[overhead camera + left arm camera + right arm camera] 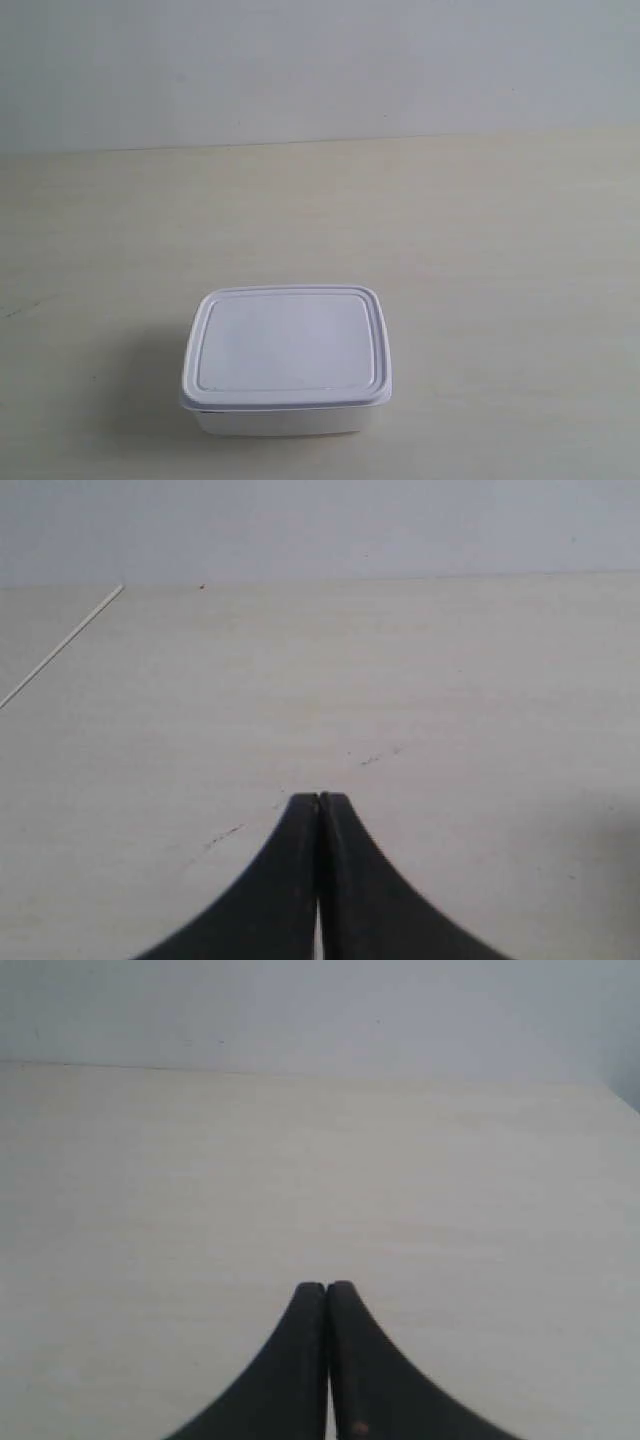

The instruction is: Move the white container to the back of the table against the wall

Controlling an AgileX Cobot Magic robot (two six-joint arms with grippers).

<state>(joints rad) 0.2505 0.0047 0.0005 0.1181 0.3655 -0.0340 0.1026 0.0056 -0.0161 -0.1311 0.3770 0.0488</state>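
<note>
The white container [287,358], a small rectangular box with a rimmed lid, sits near the front of the pale table [480,260] in the exterior view. The grey-white wall [320,60] rises behind the table's far edge. No arm shows in the exterior view. My left gripper [320,798] is shut, its black fingers pressed together over bare table. Just as tightly shut is my right gripper [327,1285], with nothing between its fingers. Neither wrist view shows the container.
A thin pale seam line [60,648] crosses the table in the left wrist view, and a few dark specks [372,759] lie ahead of the left fingers. The table's corner edge [625,1095] shows in the right wrist view.
</note>
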